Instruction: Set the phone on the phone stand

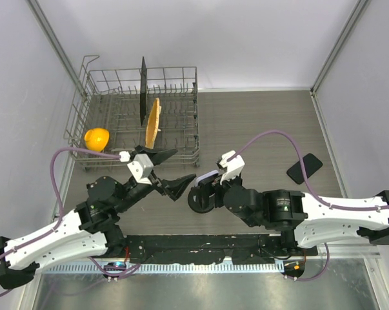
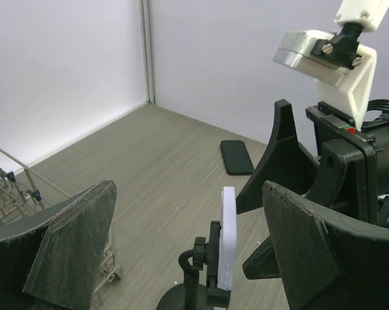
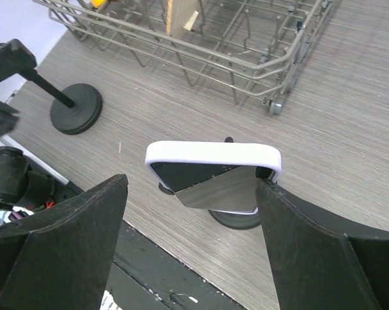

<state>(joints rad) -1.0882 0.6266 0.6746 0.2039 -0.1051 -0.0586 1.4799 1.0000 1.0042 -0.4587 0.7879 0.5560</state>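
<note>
Grey wood-grain table [image 1: 259, 123]: white-cased phone [image 3: 213, 177] sits on its stand [image 3: 236, 221]; left tool [image 1: 185, 163] and right tool [image 3: 191, 184] both gape wide.

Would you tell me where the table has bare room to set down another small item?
Bare table lies between the dish rack and the black phone, and beyond that phone to the far edge. The near centre is crowded: the left gripper and right gripper, both open, flank the stand holding the white phone.

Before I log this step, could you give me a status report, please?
Left hand open, touching nothing. Right hand open either side of the phone, seated on the stand. Black phone lies flat, well aside.
</note>
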